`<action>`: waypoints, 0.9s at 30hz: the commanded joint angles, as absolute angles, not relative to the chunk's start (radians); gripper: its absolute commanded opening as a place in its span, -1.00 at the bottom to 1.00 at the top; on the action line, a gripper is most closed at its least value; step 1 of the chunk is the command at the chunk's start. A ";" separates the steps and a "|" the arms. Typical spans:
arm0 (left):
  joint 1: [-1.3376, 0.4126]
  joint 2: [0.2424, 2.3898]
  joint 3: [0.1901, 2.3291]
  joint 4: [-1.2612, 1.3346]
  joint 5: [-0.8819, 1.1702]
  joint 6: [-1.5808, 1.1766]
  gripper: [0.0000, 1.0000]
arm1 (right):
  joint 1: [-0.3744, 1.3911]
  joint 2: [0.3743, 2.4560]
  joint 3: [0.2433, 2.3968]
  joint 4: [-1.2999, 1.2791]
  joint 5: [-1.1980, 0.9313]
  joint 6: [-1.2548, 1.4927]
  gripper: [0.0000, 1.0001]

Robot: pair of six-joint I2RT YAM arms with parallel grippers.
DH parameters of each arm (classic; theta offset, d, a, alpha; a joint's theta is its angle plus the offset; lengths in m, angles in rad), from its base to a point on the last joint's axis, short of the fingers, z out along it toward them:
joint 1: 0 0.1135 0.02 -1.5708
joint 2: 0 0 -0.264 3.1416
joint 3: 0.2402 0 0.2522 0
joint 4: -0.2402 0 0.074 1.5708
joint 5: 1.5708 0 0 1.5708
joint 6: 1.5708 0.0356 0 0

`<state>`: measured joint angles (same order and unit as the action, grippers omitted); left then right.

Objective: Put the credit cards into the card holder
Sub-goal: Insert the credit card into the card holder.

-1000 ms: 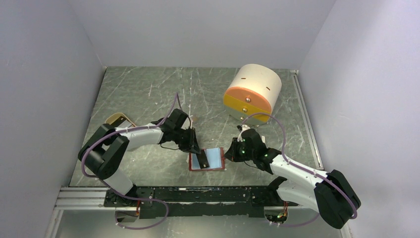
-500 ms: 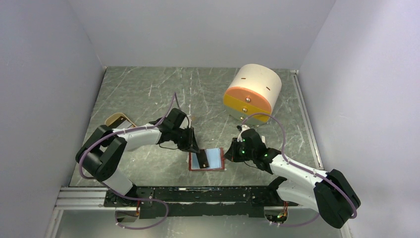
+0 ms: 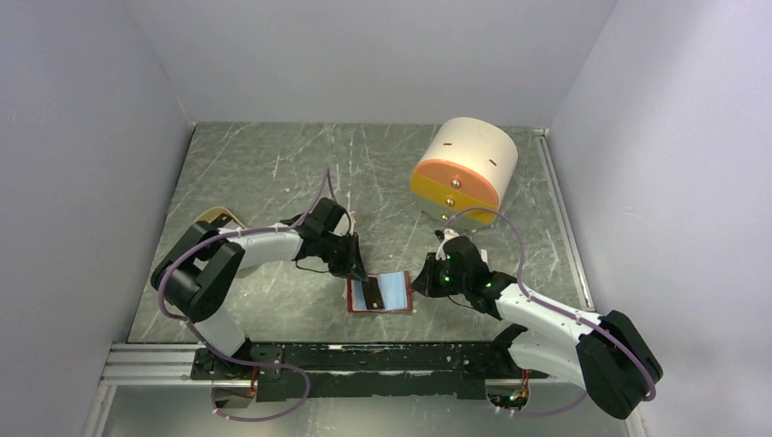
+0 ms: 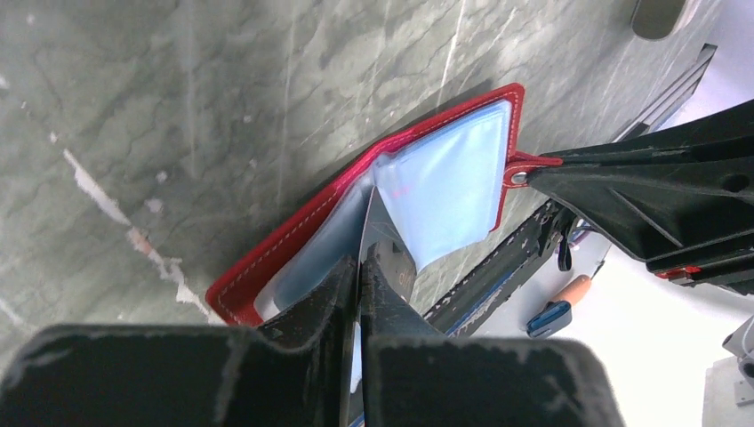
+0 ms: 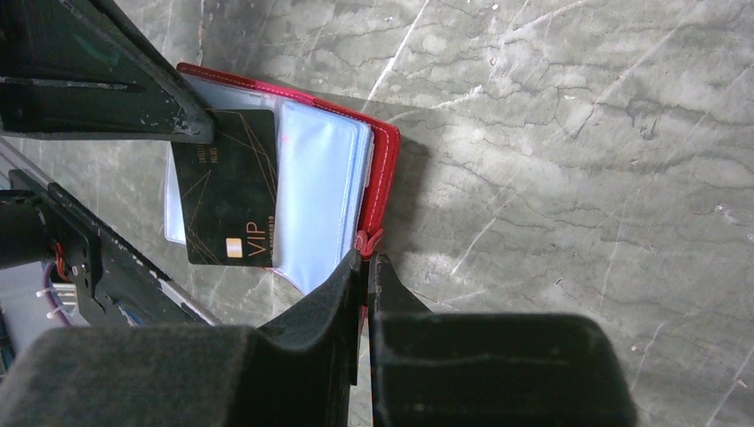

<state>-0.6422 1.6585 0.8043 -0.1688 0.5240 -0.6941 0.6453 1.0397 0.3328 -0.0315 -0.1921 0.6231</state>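
At card holder (image 5: 384, 178), L gripper (image 4: 360, 267) pinches card (image 5: 227, 191)

A red leather-like folding wallet (image 4: 445, 187) lies open on the grey-green marbled tabletop (image 4: 178, 107), pale blue pockets up. The left gripper (image 4: 360, 265), fingers pressed together, meets a dark thin card (image 4: 372, 222) standing edge-on between the pocket leaves. The right gripper (image 4: 536, 174) pinches the wallet's right-hand snap tab.

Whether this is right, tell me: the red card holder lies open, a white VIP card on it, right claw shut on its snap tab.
Wrong on colour: the VIP card is black, as the right wrist view shows. Otherwise right: the red card holder lies open, the right claw shut on its snap tab.
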 commanded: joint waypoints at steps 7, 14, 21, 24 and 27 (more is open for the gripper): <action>-0.637 1.739 0.878 -0.162 0.616 -0.550 -0.82 | 0.637 1.044 0.336 -0.005 -0.198 0.615 -0.85; -0.637 1.753 0.885 -0.145 0.646 -0.533 -0.82 | 0.637 1.048 0.336 -0.003 -0.197 0.614 -0.85; -0.637 1.774 0.881 -0.104 0.683 -0.558 -0.82 | 0.637 1.058 0.337 0.001 -0.201 0.614 -0.85; -0.638 1.780 0.876 -0.080 0.706 -0.573 -0.82 | 0.637 1.055 0.339 -0.003 -0.196 0.612 -0.85; -0.638 1.794 0.888 -0.109 0.705 -0.559 -0.82 | 0.637 1.056 0.344 -0.006 -0.195 0.611 -0.85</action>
